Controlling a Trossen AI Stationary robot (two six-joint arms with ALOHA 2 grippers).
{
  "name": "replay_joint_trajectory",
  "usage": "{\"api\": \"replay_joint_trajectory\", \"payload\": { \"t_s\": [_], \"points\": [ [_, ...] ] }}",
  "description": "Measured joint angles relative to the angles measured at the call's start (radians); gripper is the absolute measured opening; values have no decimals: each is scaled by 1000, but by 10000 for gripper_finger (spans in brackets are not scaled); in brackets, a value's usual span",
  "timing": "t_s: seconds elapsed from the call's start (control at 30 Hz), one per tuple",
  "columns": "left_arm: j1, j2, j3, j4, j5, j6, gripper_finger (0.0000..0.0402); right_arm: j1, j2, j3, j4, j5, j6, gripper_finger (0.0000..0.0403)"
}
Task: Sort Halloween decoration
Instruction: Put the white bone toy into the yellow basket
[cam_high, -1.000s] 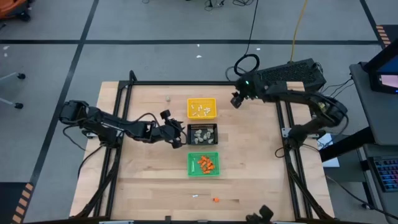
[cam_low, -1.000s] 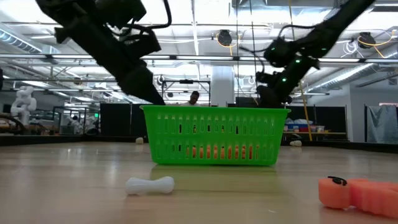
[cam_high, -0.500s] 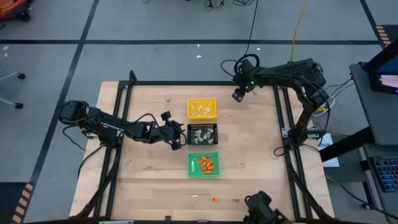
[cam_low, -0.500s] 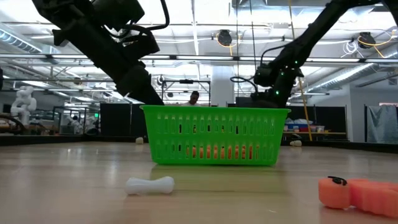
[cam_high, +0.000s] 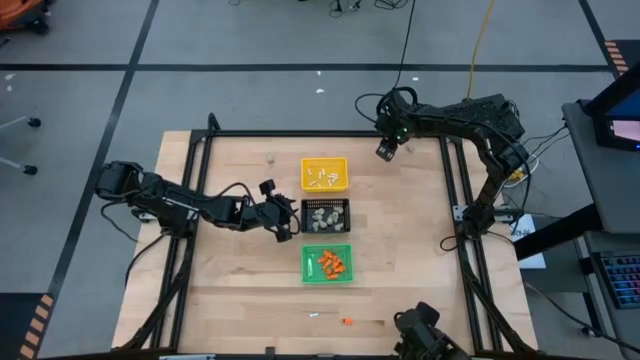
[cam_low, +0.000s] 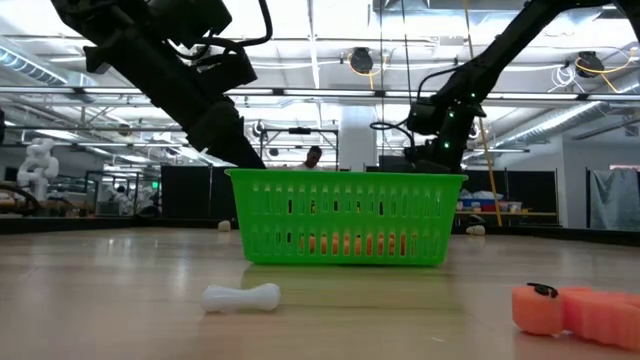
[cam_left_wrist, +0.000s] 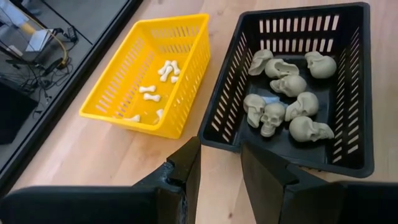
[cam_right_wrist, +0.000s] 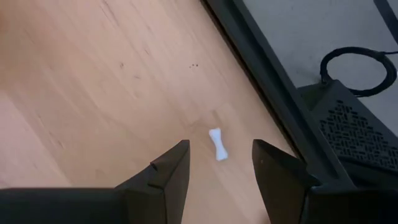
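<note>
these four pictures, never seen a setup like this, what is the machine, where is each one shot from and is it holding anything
It is a two-armed robot at a wooden table. One picture looks straight down on it, one looks level across the tabletop, and two come from cameras on the arms' wrists.

Three small square plastic baskets stand in a row: a yellow basket with little white bones, a black basket with beige-grey skulls, and a green basket with orange pieces. A loose white bone and a loose orange piece lie near the table's front edge.

The left gripper is at the black basket's edge; the right gripper is over the far right of the table, above another white bone. Both are open and hold nothing.
</note>
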Motion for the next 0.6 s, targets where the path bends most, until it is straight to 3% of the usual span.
{"api": "replay_joint_trajectory", "payload": {
  "t_s": [0.6],
  "points": [
    [-13,0,0,-3,18,-7,113,0,103,15,-12,-4,-211,160]
  ]
}}
